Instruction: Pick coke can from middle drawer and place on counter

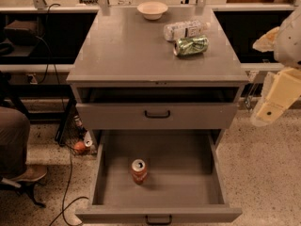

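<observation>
left of the middle drawer (100, 173), a seated person's leg (11, 142) rests on the floor, apart from the job. the middle drawer itself stands pulled far out toward the camera, which leaves its flat floor open from above. the coke can (138, 171) stands upright on that floor, a little left of the drawer's centre and nearer its front wall, touching no side wall, so i judge there is room around it for a grasp from above. just above the middle drawer, the shallower drawer (157, 113) with the loop handle is only slightly open and does not overhang the can. higher up, the counter (117, 51) is bare on its left half, a likely landing spot. its far and right parts carry a bowl (152, 9), a clear bottle (186, 29) and a green can (191, 45), both lying on their sides. right of the middle drawer and higher than it, the gripper (269, 109) hangs off to the side, well apart from the coke can. whether it is released or clenched i cannot tell.
</observation>
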Robot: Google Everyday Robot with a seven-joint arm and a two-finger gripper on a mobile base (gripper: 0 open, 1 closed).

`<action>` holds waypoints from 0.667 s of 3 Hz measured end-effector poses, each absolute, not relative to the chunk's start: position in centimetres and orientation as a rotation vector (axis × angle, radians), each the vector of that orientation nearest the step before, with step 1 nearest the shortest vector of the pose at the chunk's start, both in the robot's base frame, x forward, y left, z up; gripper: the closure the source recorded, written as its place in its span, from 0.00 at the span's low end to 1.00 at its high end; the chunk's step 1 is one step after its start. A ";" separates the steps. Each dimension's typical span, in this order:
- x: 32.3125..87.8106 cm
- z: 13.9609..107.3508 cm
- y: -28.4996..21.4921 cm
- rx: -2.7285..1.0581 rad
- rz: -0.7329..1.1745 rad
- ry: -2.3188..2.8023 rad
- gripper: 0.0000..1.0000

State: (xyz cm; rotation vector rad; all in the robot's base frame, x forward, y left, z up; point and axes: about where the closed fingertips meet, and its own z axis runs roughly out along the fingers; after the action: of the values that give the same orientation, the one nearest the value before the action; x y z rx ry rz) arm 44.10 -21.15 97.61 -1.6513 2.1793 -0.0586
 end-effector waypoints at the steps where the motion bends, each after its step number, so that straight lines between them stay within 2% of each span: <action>1: 45.2 91.8 -20.9 -1.574 0.165 2.150 0.00; 2: 46.3 85.6 -18.1 -1.479 0.450 2.070 0.00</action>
State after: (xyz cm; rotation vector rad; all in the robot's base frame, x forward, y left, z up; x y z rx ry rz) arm 46.31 -18.08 85.57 -1.4792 2.0699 0.4503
